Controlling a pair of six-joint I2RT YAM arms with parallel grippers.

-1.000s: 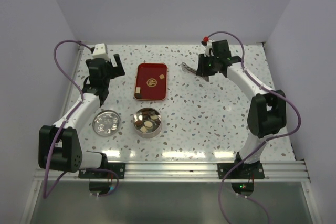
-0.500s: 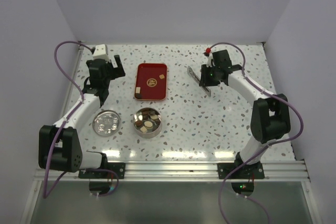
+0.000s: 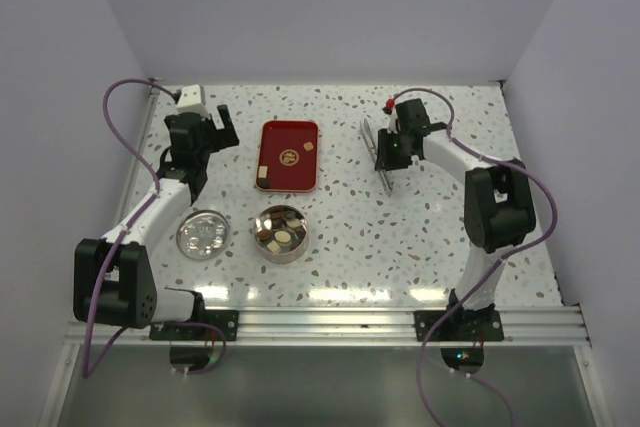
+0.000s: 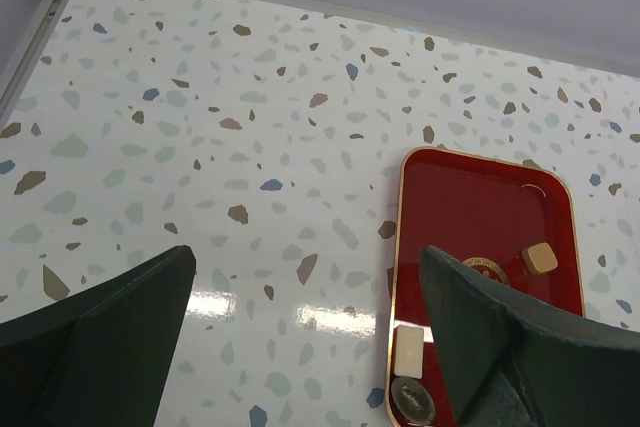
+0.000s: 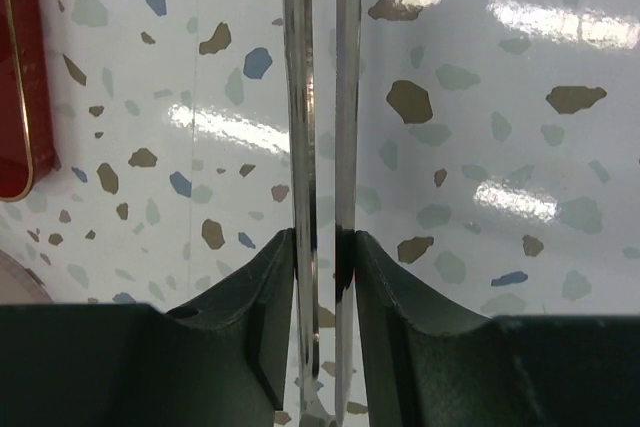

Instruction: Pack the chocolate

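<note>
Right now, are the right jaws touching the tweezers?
Touching. The right wrist view shows the right jaws clamped on the tweezers, one pressed against each metal blade with no gap.

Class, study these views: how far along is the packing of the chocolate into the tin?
Done: several pieces lie in the open tin, its lid set aside. In hand: the right gripper is shut on metal tongs; the left gripper is open, holding nothing. Left: at least three more, such as the tan piece, sit on the red tray, and the tin is not yet lidded.
</note>
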